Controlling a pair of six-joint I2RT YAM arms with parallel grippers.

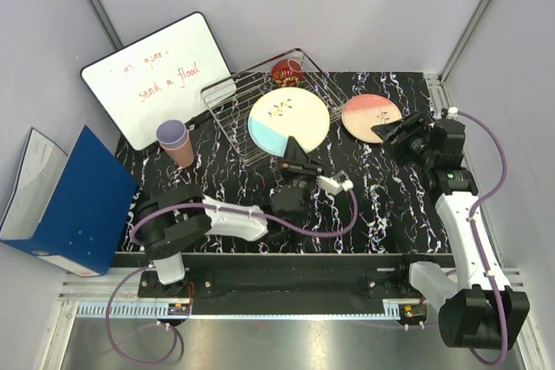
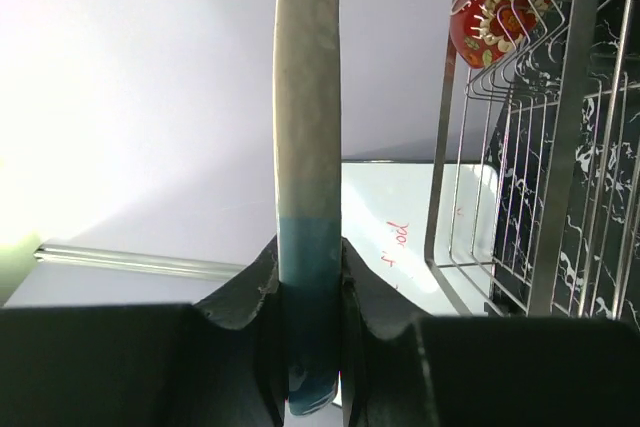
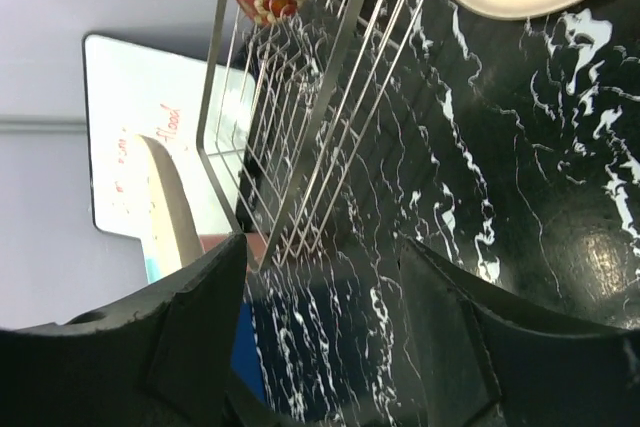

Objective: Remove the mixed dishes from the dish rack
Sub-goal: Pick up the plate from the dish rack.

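Observation:
My left gripper [image 1: 295,150] is shut on the blue edge of the light-blue and cream plate [image 1: 288,119], which is held tilted over the near side of the wire dish rack [image 1: 232,108]. The left wrist view shows the plate [image 2: 307,147] edge-on, clamped in my left gripper [image 2: 308,287]. A red patterned bowl [image 1: 287,71] lies in the rack's far corner. The pink and cream plate [image 1: 368,115] lies flat on the table right of the rack. My right gripper [image 1: 392,133] is open well above the table, holding nothing. A lavender cup [image 1: 171,134] sits nested in a salmon-pink cup [image 1: 184,155] left of the rack.
A whiteboard [image 1: 160,75] with red writing leans at the back left. A blue binder [image 1: 65,201] stands at the table's left edge. The black marbled table [image 1: 381,201] runs between the arms, with grey walls all around.

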